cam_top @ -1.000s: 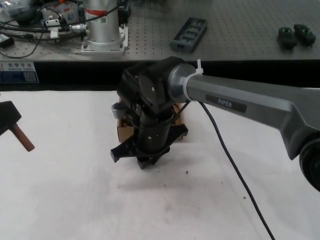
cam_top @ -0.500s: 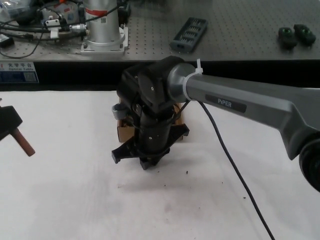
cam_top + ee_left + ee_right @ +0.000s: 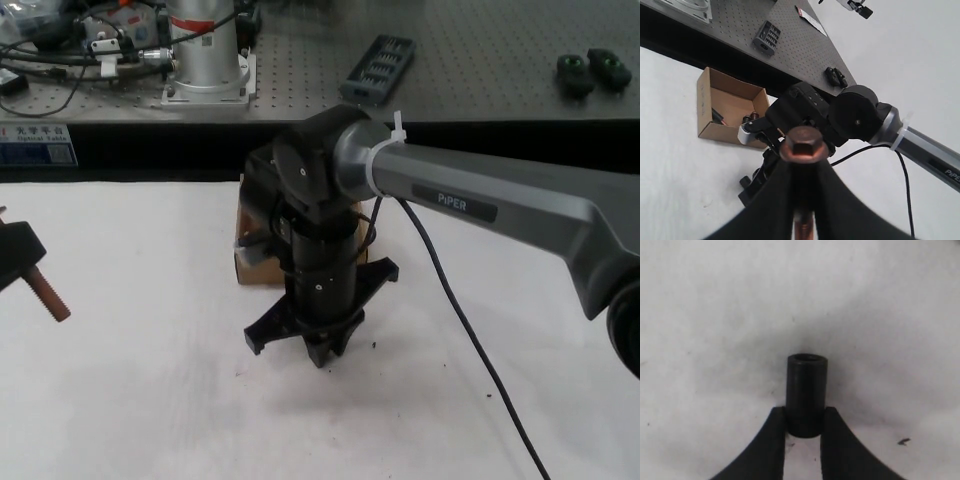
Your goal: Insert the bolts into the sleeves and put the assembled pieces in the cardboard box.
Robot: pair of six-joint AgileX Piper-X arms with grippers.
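My left gripper (image 3: 20,262) is at the far left edge of the white cloth, shut on a copper bolt (image 3: 45,296) that slants down from it; in the left wrist view the bolt's hex head (image 3: 803,144) sits between the black fingers. My right gripper (image 3: 330,352) points down over the cloth just in front of the cardboard box (image 3: 250,262), shut on a black sleeve (image 3: 806,394) that lies level between its fingertips. The cardboard box (image 3: 730,107) is open and holds dark and copper pieces.
A grey perforated bench (image 3: 480,60) behind the cloth carries a silver robot base (image 3: 205,55), a black bit rack (image 3: 377,66) and two black knobs (image 3: 592,70). The right arm's cable (image 3: 470,340) trails across the cloth toward the front.
The right arm has moved toward the front and slightly right, away from over the box, raising its gripper slightly. The left gripper with the bolt has hardly moved.
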